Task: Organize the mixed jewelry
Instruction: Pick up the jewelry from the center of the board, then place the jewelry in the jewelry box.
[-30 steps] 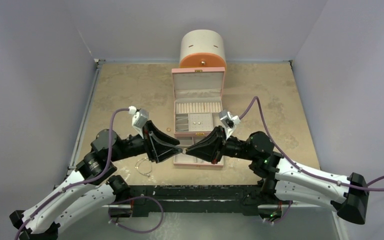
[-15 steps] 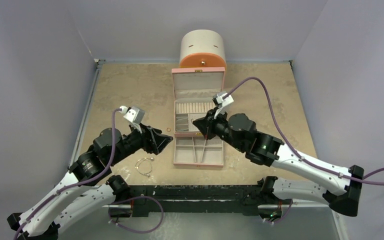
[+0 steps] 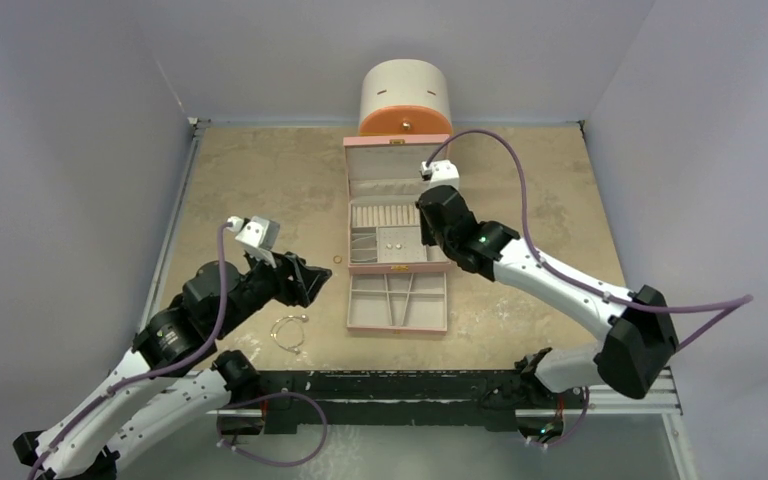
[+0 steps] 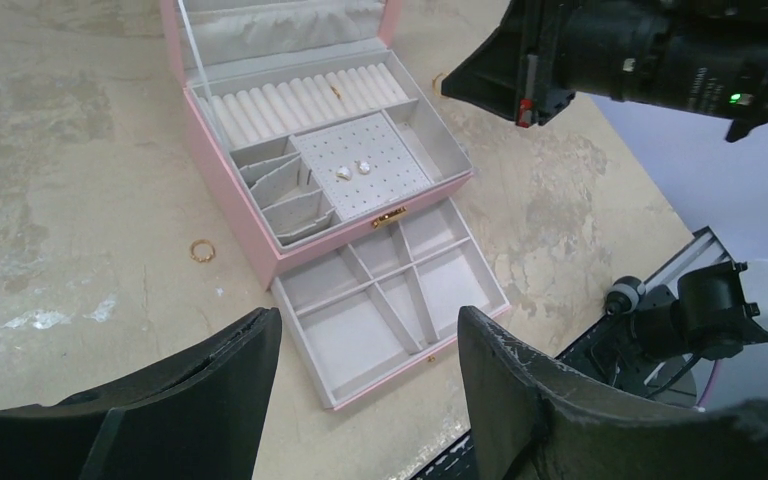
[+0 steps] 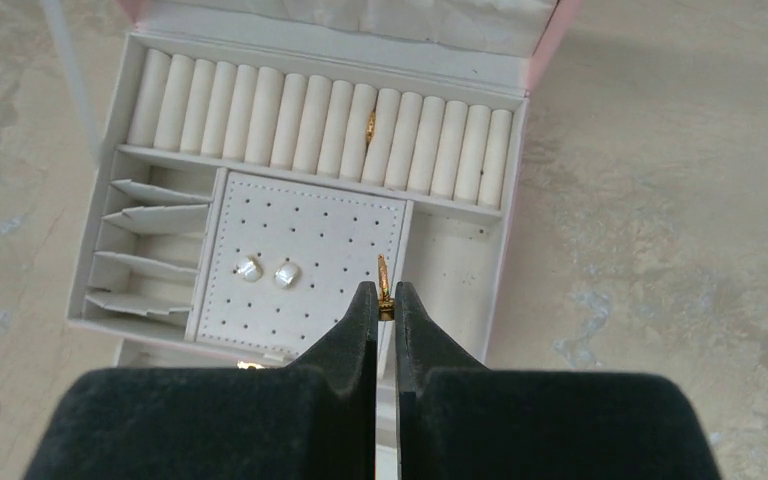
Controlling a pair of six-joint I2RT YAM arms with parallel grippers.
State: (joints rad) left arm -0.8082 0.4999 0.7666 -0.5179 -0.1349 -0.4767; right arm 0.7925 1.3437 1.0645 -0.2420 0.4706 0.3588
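The mixed jewelry is spread about. My right gripper point(image 5: 385, 300) is shut on a small gold ring point(image 5: 383, 272), held edge-on above the upper tray of the open pink jewelry box point(image 3: 350, 190). Two pale studs point(image 5: 267, 272) sit on the tray's perforated pad, and another gold ring point(image 5: 370, 125) is tucked in the ring rolls. A coppery ring point(image 4: 201, 250) lies on the table left of the box. The thin wire bangle point(image 3: 288, 332) lies near the front edge. My left gripper point(image 4: 370, 390) hangs open and empty, left of the pulled-out drawer point(image 4: 310, 290).
A round cream-and-orange drawer cabinet point(image 3: 405, 100) stands behind the box. The box lid point(image 3: 397, 160) stands upright at the back. The drawer's compartments hold nothing. Grey walls close in the table on the left, right and back.
The two grippers met high above the drawer. Since then my left gripper has opened and drawn back to the left. My right gripper has swung down over the upper tray with the ring.
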